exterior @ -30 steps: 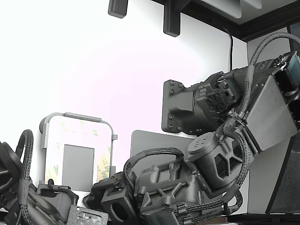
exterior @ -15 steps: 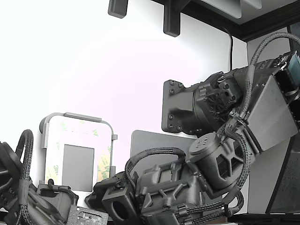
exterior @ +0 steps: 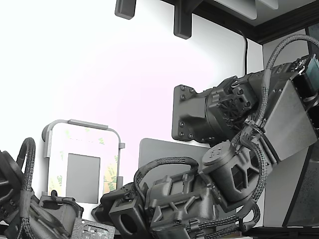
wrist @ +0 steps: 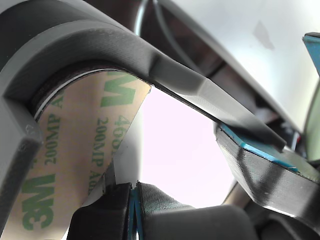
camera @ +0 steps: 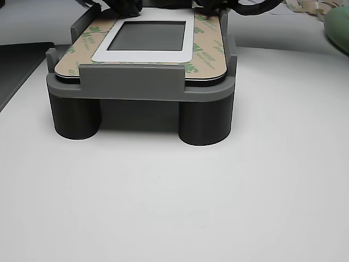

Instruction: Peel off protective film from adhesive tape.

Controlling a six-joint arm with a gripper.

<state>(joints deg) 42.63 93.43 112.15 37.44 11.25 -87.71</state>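
Note:
The protective film (wrist: 75,150) is a pale yellowish liner with green 3M print. It lies on the adhesive tape (camera: 136,68) that borders the white plate (camera: 143,56), and it also shows on the plate's side strips (camera: 204,52) (exterior: 110,174). The plate sits in a grey frame (camera: 131,82) (exterior: 82,123) (wrist: 190,90). My gripper (wrist: 133,200) is at the liner's edge by a rounded corner. Its dark fingers (wrist: 100,215) are pressed together, and the liner's edge runs beside them. In the other view the gripper (camera: 124,6) is over the plate's far corner.
My arm (exterior: 234,169) fills the exterior view's lower right. A second arm (exterior: 20,199) sits at its lower left. A dark blue-faced part (wrist: 260,155) hangs close by. A dark mat (camera: 16,65), loose liner strips (camera: 311,6) and a greenish object (camera: 338,27) lie around the frame.
In the exterior view my arm's lower links have shifted slightly down and to the right. The plate, frame and liner have not visibly moved.

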